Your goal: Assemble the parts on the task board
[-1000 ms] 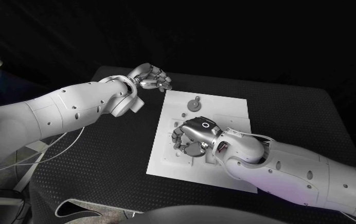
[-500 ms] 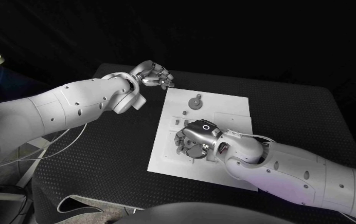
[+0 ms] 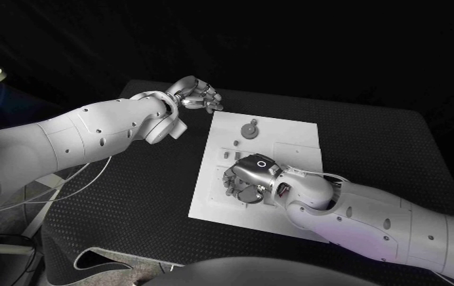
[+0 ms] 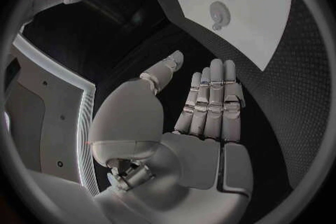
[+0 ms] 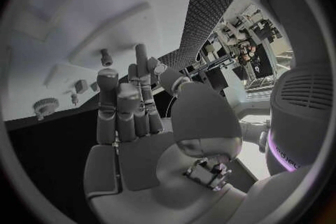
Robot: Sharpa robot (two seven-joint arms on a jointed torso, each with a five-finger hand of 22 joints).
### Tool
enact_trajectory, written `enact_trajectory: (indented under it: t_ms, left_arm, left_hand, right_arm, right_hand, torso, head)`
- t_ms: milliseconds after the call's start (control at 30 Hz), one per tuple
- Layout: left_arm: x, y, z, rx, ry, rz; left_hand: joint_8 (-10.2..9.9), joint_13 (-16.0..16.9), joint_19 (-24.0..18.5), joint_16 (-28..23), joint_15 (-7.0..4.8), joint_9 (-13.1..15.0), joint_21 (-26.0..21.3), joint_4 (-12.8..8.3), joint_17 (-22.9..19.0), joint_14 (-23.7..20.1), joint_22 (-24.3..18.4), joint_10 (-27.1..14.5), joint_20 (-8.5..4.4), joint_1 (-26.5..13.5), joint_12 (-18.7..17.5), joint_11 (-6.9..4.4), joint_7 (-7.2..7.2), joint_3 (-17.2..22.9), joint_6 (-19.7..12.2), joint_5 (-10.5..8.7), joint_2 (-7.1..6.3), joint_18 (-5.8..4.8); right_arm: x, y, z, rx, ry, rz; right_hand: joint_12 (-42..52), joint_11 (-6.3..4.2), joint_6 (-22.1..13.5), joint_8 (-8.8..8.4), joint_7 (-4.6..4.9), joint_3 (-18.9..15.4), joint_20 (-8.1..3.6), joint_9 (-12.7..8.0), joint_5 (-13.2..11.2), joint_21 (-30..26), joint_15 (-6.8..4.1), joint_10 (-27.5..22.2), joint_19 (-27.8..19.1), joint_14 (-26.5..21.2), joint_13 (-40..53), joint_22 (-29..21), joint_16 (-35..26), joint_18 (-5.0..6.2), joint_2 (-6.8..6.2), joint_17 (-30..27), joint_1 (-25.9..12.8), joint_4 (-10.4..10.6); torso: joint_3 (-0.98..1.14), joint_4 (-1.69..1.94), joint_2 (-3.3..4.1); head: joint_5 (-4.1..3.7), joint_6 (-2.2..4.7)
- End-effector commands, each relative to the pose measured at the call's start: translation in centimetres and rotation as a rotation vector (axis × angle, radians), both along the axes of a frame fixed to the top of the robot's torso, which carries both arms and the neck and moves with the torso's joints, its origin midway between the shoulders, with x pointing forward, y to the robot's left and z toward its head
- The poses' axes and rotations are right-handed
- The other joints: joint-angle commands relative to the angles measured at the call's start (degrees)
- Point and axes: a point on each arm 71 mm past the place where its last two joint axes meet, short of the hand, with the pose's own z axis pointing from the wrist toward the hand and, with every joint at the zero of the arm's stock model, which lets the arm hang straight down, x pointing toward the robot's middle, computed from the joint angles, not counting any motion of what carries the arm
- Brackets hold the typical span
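Robot lab: black table [image 3: 113, 187], white task board [image 3: 284, 135], dark surroundings

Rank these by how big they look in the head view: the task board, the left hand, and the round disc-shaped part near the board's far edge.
1. Task board, by far the largest.
2. Left hand, held above the table off the board's far left corner; it may sit nearer the camera, so its size is somewhat flattered.
3. Round disc-shaped part, clearly the smallest.

A black table [image 3: 378, 135] stands against a dark, unlit backdrop.
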Motion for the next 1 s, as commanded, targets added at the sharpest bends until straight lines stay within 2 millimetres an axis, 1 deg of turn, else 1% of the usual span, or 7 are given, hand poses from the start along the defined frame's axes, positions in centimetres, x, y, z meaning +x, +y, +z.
enact_trajectory:
  t_ms: [33, 500, 833, 1000]
  left_arm:
    - [0.0, -0.3, 0.1, -0.011, 0.002, -0.015]
    - [-0.1, -0.1, 0.2, -0.011, 0.0, -0.014]
    - [-0.1, -0.3, 0.3, -0.012, -0.001, -0.016]
    - [-0.1, -0.3, 0.3, -0.012, -0.001, -0.017]
  left_hand:
    - [0.3, -0.06, 0.02, -0.29, 0.06, -0.08, 0.14, 0.04, 0.1, 0.29, -0.07, -0.24, 0.14, -0.01, 0.2, 0.2, 0.09, -0.25, 0.0, -0.28, 0.29, -0.5]
    - [0.31, -0.09, 0.02, -0.37, 0.06, -0.09, 0.14, -0.01, 0.2, 0.3, -0.11, -0.24, 0.14, 0.04, 0.21, 0.2, 0.09, -0.28, 0.0, -0.28, 0.29, -0.49]
    - [0.32, -0.11, 0.02, -0.42, 0.06, -0.1, 0.14, -0.04, 0.27, 0.31, -0.13, -0.24, 0.14, 0.08, 0.21, 0.2, 0.08, -0.3, 0.02, -0.28, 0.29, -0.49]
    - [0.33, -0.12, 0.02, -0.45, 0.06, -0.1, 0.15, -0.06, 0.3, 0.32, -0.14, -0.24, 0.15, 0.09, 0.21, 0.2, 0.08, -0.31, 0.02, -0.28, 0.29, -0.5]
  right_arm:
    - [-0.2, 0.1, -0.2, -0.021, -0.005, 0.02]
    - [-0.2, 0.2, -0.4, -0.07, -0.044, 0.028]
    - [-0.6, 1.2, -0.4, -0.07, -0.038, 0.051]
    - [-0.9, 1.5, -0.7, -0.079, -0.03, 0.062]
  right_hand:
    - [0.16, -1.54, 0.27, 0.14, 0.05, 0.37, -0.3, 0.08, 0.26, 0.31, -1.15, 6.81, -0.1, -0.7, 0.09, 0.99, 0.28, 4.36, 0.11, 0.09, 0.34, 0.02]
    - [0.12, -1.54, 0.28, 0.12, 0.04, 0.36, -0.32, 0.12, 0.26, 0.34, -1.15, 6.83, -0.13, -0.73, 0.12, 1.01, 0.3, 4.36, 0.07, 0.13, 0.41, 0.0]
    - [0.06, -1.52, 0.3, 0.09, 0.05, 0.26, -0.29, 0.16, 0.25, 0.37, -1.13, 6.83, -0.2, -0.76, 0.16, 1.02, 0.29, 4.36, -0.09, 0.15, 0.3, 0.05]
    - [0.04, -1.52, 0.32, 0.09, 0.05, 0.25, -0.28, 0.18, 0.26, 0.38, -1.13, 6.85, -0.21, -0.76, 0.17, 1.02, 0.29, 4.36, -0.09, 0.16, 0.3, 0.04]
  torso:
    - [-0.04, 0.01, -0.01]
    - [-0.01, 0.01, -0.01]
    - [0.0, -0.02, -0.01]
    - [0.01, 0.03, -0.01]
  head:
    - [0.05, 0.07]
    - [0.08, 0.01]
    - [0.07, 0.01]
    - [-0.02, 0.0]
